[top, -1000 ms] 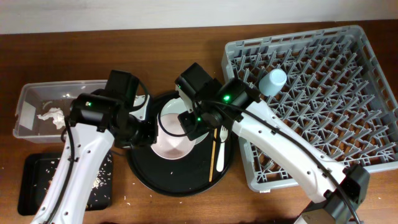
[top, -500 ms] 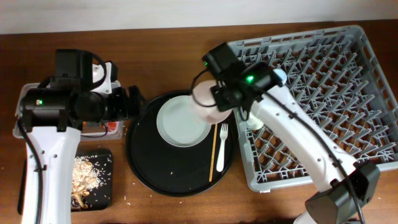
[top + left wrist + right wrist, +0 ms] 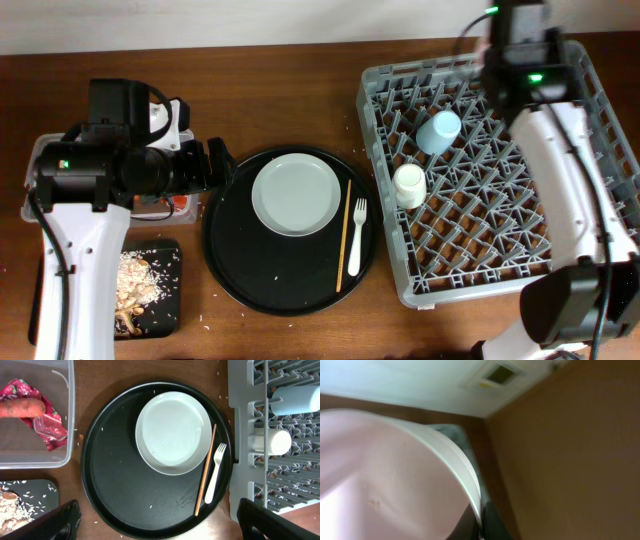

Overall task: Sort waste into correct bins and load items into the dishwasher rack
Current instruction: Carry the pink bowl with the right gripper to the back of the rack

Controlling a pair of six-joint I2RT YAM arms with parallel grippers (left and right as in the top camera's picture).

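Note:
The bowl (image 3: 395, 475), pink inside with a white rim, fills the right wrist view, and my right gripper (image 3: 481, 522) is shut on its rim. Overhead, that arm's wrist (image 3: 520, 45) hangs over the far edge of the grey dishwasher rack (image 3: 560, 255), hiding the bowl. A light blue cup (image 3: 438, 131) and a cream cup (image 3: 408, 185) lie in the rack. My left gripper (image 3: 157, 512) is open above the round black serving tray (image 3: 125, 495), which carries the pale plate (image 3: 174, 432), the wooden chopstick (image 3: 205, 475) and the white fork (image 3: 215, 477). The red wrapper (image 3: 42, 422) and carrot piece (image 3: 20, 408) lie in the clear box (image 3: 69, 435).
The shallow black tray (image 3: 165, 315) at the front left holds brownish food scraps (image 3: 135, 285). My left arm (image 3: 100, 170) covers much of the clear box (image 3: 35, 170) from above. Rice grains are scattered on the wooden table (image 3: 290, 80).
My left gripper opened and pulled back from the serving tray to the clear box. My right arm carried the bowl off the tray to the rack's far side.

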